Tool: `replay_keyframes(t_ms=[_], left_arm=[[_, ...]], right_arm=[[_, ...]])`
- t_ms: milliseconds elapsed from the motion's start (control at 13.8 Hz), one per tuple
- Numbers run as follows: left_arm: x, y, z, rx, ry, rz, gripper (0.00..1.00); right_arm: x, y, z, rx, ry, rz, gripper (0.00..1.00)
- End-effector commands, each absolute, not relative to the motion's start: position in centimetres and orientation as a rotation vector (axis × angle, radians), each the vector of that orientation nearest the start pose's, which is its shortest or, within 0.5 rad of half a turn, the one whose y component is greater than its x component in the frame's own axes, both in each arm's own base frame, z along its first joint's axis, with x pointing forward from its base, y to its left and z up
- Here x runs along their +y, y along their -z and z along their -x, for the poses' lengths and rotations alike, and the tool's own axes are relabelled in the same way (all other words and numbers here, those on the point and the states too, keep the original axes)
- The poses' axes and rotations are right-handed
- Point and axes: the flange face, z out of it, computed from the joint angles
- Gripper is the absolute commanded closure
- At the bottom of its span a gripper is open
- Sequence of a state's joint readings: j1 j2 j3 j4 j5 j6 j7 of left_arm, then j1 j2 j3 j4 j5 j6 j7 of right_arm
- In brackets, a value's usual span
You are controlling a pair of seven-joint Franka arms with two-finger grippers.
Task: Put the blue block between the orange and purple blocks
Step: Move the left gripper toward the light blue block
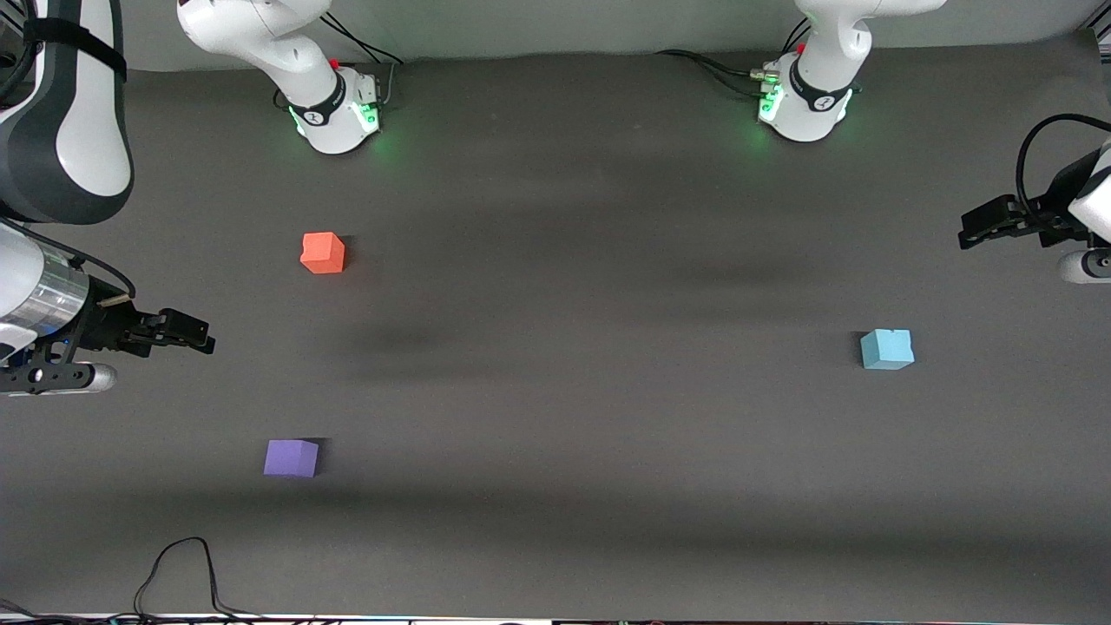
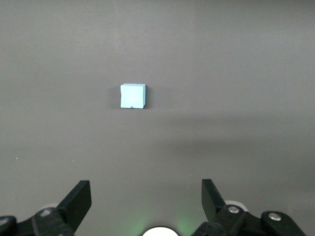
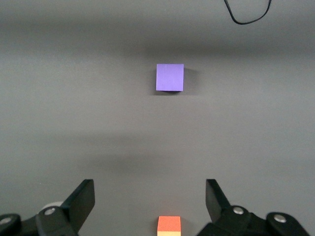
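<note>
On table: blue block well apart from orange block, purple block; left gripper, right gripper spread, empty.

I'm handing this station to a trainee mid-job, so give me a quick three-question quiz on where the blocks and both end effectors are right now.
1. True or false: the blue block already sits between the orange block and the purple block.
2. Which block lies nearest the front camera? A) orange B) purple C) blue
3. Fill in: both the left end effector and the right end effector are ____ and hold nothing.

Key
1. False. It lies alone toward the left arm's end of the table; the other two lie toward the right arm's end.
2. B.
3. open.
</note>
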State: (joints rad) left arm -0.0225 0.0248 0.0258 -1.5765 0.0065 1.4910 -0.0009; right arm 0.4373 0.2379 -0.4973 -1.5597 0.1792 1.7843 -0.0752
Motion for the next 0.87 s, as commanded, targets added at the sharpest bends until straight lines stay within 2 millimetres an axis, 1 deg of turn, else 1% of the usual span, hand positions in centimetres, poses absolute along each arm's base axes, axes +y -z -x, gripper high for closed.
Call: replay_keyframes(t_ms=[0, 145, 289, 361, 434, 506, 578, 651, 723, 795], left_arm=[[0.1, -60.4, -54.7, -0.015, -0.162, 3.142, 0.00], [0.2, -60.4, -54.7, -0.014, -0.166, 3.143, 0.00], [0.2, -60.3, -54.6, -0.009, -0.174, 3.143, 0.00], [0.5, -60.2, -54.4, 0.010, -0.179, 3.146, 0.00], [0.8, -60.1, -54.3, 0.089, -0.183, 3.147, 0.00], [2.3, -59.8, -54.1, 0.121, -0.190, 3.148, 0.00], [4.3, -59.5, -53.7, 0.121, -0.182, 3.152, 0.00], [5.5, -59.2, -53.3, 0.162, -0.172, 3.150, 0.00], [7.4, -58.7, -52.6, 0.203, -0.165, 3.147, 0.00], [8.8, -58.1, -51.9, 0.214, -0.141, 3.148, 0.00]], right_arm=[[0.6, -52.7, -62.4, -0.016, 0.050, 3.054, 0.00], [0.6, -52.7, -62.4, -0.016, 0.050, 3.054, 0.00], [0.4, -52.6, -62.4, -0.063, 0.053, 3.055, 0.00], [0.2, -52.6, -62.4, -0.063, 0.053, 3.056, 0.00], [-0.1, -52.6, -62.4, -0.057, 0.054, 3.057, 0.00], [-0.1, -52.6, -62.4, -0.059, 0.054, 3.057, 0.00], [-0.1, -52.6, -62.4, -0.059, 0.054, 3.057, 0.00], [-0.1, -52.6, -62.4, -0.057, 0.054, 3.057, 0.00], [-0.1, -52.6, -62.4, -0.059, 0.054, 3.057, 0.00], [-0.1, -52.6, -62.4, -0.057, 0.055, 3.057, 0.00]])
